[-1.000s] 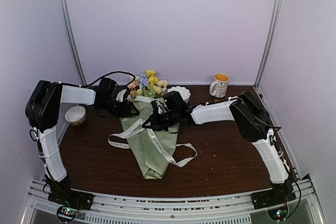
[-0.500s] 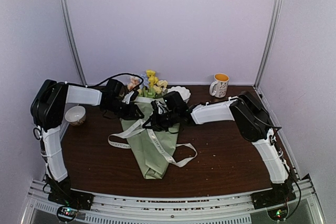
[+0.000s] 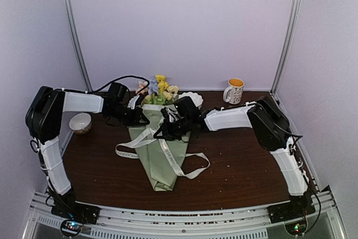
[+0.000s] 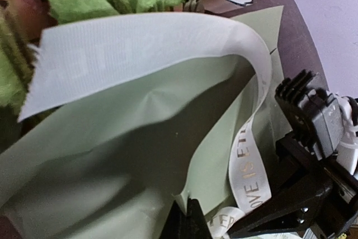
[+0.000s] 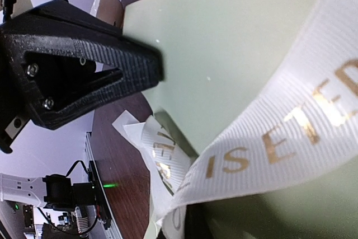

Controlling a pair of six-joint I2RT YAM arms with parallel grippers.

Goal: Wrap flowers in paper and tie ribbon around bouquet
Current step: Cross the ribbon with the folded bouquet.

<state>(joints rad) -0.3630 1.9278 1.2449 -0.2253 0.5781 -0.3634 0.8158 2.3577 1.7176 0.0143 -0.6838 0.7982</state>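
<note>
The bouquet lies on the table as a sage-green paper [image 3: 162, 160] cone, with the pastel flowers [image 3: 159, 89] at its far end. A cream ribbon [image 3: 193, 169] with gold lettering crosses the cone, its tails trailing to both sides. My left gripper [image 3: 144, 120] is at the cone's upper left edge. In the left wrist view it [image 4: 189, 215] is shut on a corner of the paper [image 4: 112, 155], next to the ribbon [image 4: 140, 54]. My right gripper [image 3: 161, 132] sits over the cone's middle. In the right wrist view it [image 5: 193, 225] is shut on the ribbon [image 5: 279, 144].
A small bowl [image 3: 81, 122] sits at the left edge by the left arm. A white scalloped dish [image 3: 194, 98] is behind the right gripper. A mug [image 3: 234, 90] stands at the back right. The two grippers are close together over the cone.
My left gripper has gone from open to shut, pinching the paper's edge, after shifting slightly right and back. The right gripper has kept its hold on the ribbon.
</note>
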